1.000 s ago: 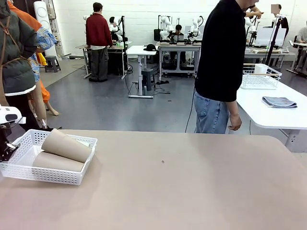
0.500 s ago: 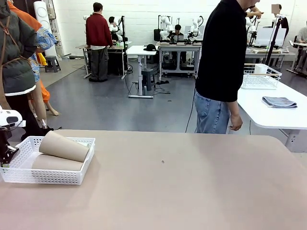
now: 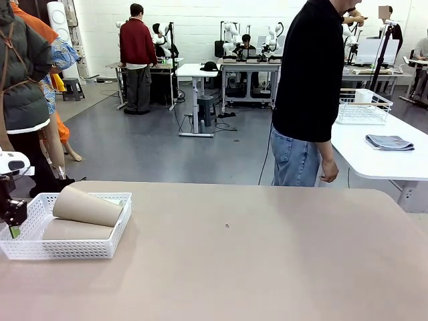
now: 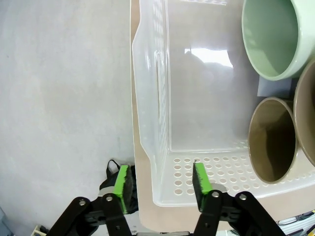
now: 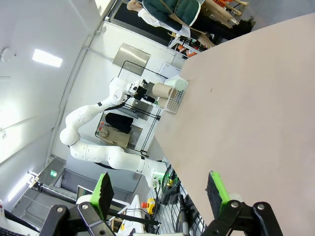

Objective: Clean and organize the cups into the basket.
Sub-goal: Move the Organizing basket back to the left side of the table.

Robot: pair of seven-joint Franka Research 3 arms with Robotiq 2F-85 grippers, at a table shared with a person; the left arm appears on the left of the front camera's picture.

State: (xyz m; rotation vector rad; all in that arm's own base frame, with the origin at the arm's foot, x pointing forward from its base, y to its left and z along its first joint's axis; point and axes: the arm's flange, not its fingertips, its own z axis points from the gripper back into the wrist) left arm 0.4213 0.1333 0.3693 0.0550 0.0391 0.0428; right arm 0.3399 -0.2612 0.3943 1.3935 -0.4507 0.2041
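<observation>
The white lattice basket sits at the table's left edge. Two tan cups lie in it, one resting across the other. In the left wrist view the mint cup and the mouths of the two tan cups lie inside the basket. My left gripper is at the basket's left end. It stands open, its green pads straddling the end wall with gaps on both sides. My right gripper hangs open over bare table, far from the basket.
A person in a black shirt stands at the table's far side, hands down. A white side table at the right holds a wire basket and a folded cloth. The tan tabletop stretches right of the basket.
The basket with its cups has slid a little left and turned squarer to the table edge. My left gripper has dropped slightly lower at its end.
</observation>
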